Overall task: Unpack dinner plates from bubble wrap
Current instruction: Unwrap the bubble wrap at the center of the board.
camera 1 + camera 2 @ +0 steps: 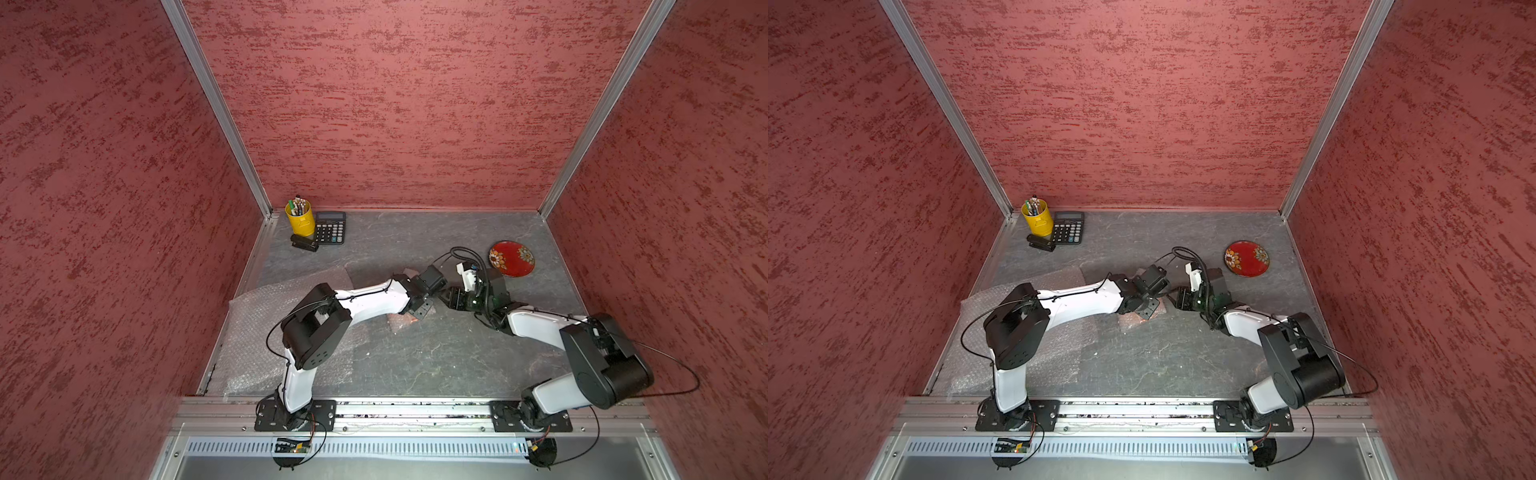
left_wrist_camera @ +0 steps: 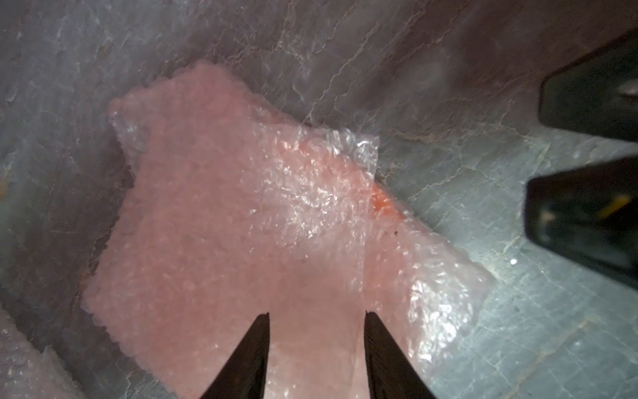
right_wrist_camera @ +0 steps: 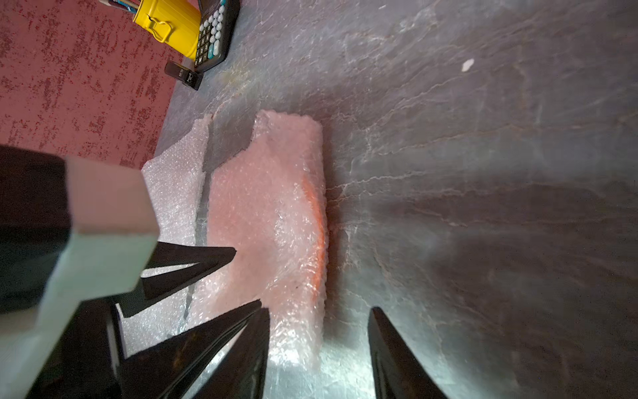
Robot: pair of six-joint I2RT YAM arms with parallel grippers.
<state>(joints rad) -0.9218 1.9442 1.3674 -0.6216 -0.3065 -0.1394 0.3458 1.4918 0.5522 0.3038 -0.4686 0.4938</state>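
**2 arms meet over a wrapped plate**

The left arm [image 1: 370, 301] rises from its base, bends at a high elbow and reaches to the middle of the table [image 1: 415, 361], wrist turned down. The left gripper [image 2: 317, 316] points into the bubble wrap [image 2: 224, 207] bundle with its jaws partway apart. Whether its tips touch the wrap cannot be told, and no hold on it shows. The right arm [image 1: 536, 324] folds at its elbow and stretches in from the opposite side, so the 2 wrists sit close together. The right gripper [image 3: 317, 311] hangs low at the bundle's edge, jaws apart, holding nothing.

The orange plate [image 3: 319, 224] lies inside the bundle, its rim glowing through the plastic. The red plate [image 1: 511, 258], flowered, sits unwrapped beyond the right wrist, near the right wall. A loose sheet [image 1: 257, 307] lies flat under the left arm. In the far-left corner, the calculator [image 1: 330, 228] keys and the stapler [image 1: 304, 243] mark are too small to read.
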